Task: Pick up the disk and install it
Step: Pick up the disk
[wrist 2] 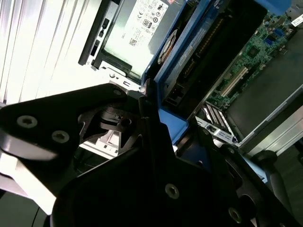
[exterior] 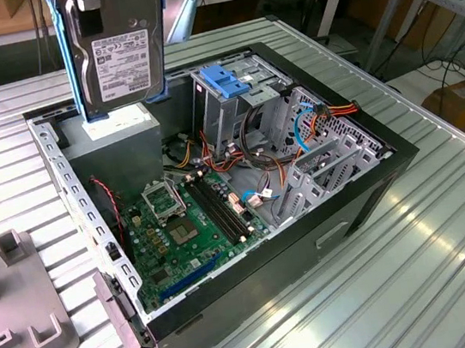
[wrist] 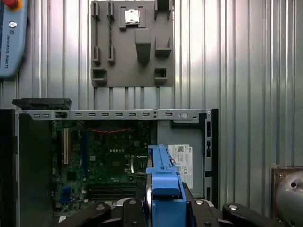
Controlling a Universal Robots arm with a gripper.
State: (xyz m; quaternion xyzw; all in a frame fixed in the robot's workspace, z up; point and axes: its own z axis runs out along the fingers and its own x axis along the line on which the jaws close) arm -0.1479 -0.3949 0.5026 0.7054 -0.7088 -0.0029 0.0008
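Ribbed shiny aluminium table (exterior: 419,269), disk (exterior: 119,56) with blue plastic rails, matt grey plastic fixture (wrist: 125,71)

Case (exterior: 258,296) on table (exterior: 420,277), disk (exterior: 121,55) over it.
Inside case: motherboard (exterior: 179,225) on floor, power supply (exterior: 115,143) in far corner, drive cage (exterior: 231,101) beside it. Disk hangs above power supply. Fixture plate (exterior: 20,329) outside case, at the exterior view's left.

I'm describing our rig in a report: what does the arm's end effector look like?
In the first wrist view the end effector is matte black, built of flat, angular plates with rounded edges, fastened with small silver round-headed screws.
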